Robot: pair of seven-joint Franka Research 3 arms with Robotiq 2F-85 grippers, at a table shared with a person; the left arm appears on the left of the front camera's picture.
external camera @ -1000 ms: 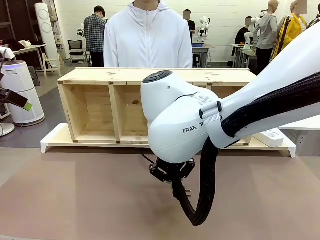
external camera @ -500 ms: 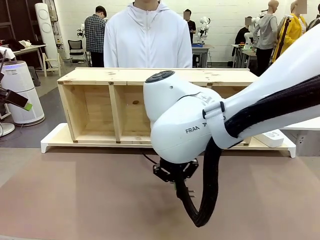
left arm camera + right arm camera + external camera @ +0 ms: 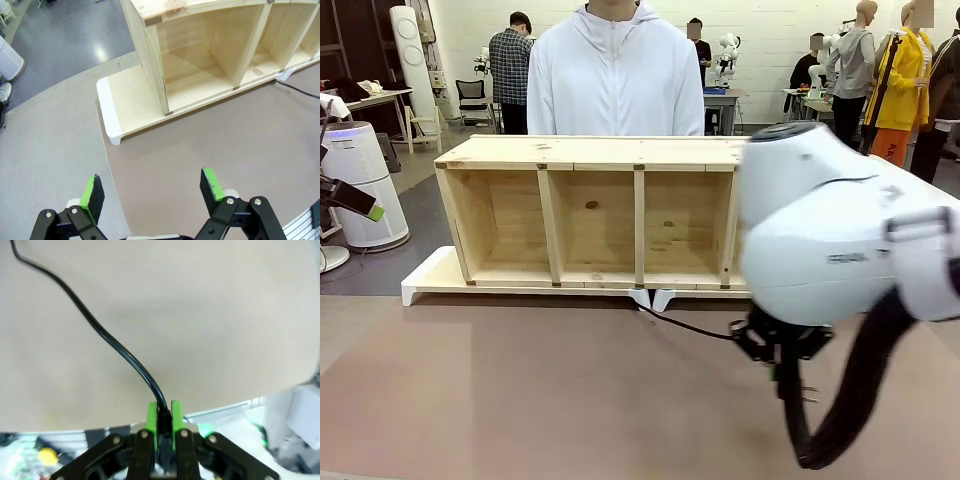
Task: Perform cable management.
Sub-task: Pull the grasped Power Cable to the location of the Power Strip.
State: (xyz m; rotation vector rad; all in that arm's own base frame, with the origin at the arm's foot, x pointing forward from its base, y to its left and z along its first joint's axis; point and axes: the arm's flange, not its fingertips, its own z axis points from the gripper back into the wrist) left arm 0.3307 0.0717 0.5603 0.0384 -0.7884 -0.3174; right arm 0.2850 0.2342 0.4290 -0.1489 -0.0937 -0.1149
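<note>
Over the right half of the desk point(image 3: 470, 400), in front of the wooden shelf point(image 3: 590, 152), the right pincer point(image 3: 164, 414) hangs below its white arm, pads pressed together and pinching the cable point(image 3: 100, 330) between them. From the grip the cable runs across the brown desk top to the middle of the far side. There it meets the gap in the white base point(image 3: 425, 280) under the shelf. The shelf stands along the far edge with its open compartments facing the robot. The left pincer point(image 3: 152, 186) is spread wide with nothing between its green pads point(image 3: 210, 182), above the desk's left part near the base's left corner. A person point(image 3: 615, 80) in white stands behind the shelf.
</note>
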